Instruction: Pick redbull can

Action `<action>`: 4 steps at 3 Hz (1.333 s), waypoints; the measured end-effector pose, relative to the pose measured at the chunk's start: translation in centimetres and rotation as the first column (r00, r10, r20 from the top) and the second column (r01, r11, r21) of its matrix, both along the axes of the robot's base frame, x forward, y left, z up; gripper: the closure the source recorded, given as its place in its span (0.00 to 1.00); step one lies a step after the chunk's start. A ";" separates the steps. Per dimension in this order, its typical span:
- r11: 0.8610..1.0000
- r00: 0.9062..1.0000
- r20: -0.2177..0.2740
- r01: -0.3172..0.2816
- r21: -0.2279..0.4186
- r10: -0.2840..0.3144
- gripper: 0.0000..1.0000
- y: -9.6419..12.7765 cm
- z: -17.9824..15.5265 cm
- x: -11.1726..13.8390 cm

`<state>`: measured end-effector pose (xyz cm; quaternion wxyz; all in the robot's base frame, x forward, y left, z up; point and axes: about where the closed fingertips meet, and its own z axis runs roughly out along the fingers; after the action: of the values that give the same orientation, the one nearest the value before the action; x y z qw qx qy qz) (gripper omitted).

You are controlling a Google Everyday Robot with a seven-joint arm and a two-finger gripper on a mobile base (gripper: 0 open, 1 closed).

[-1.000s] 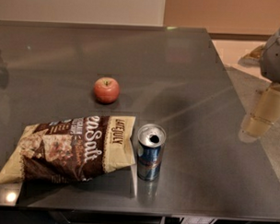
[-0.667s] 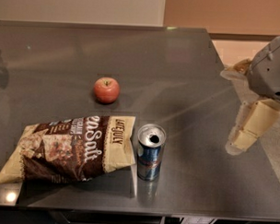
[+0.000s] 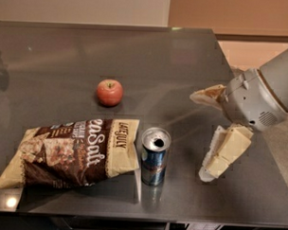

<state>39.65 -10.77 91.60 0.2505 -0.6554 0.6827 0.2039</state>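
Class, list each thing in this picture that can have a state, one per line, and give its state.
redbull can: upright on the table, dark hole in its top, not held.
chip bag: lying flat, left of the can.
apple: whole, resting on the table, apart from the rest.
gripper: open, holding nothing, right of the can and clear of it.

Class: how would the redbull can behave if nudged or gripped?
Tall and slim, the redbull can probably tips if pushed high. Its top is open, so it may be light and dent easily. The gripper, jaws open, hangs to its right.
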 end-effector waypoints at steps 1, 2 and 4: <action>0.995 0.998 -0.023 -0.060 0.082 0.062 0.00 3.0 -0.9 -1.1; 0.984 0.993 -0.034 -0.108 0.140 0.114 0.00 5.5 -1.4 -2.0; 0.966 0.984 -0.053 -0.156 0.206 0.170 0.17 8.1 -1.7 -3.4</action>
<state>36.25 -2.72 89.88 0.2736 -0.6731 0.6107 0.3148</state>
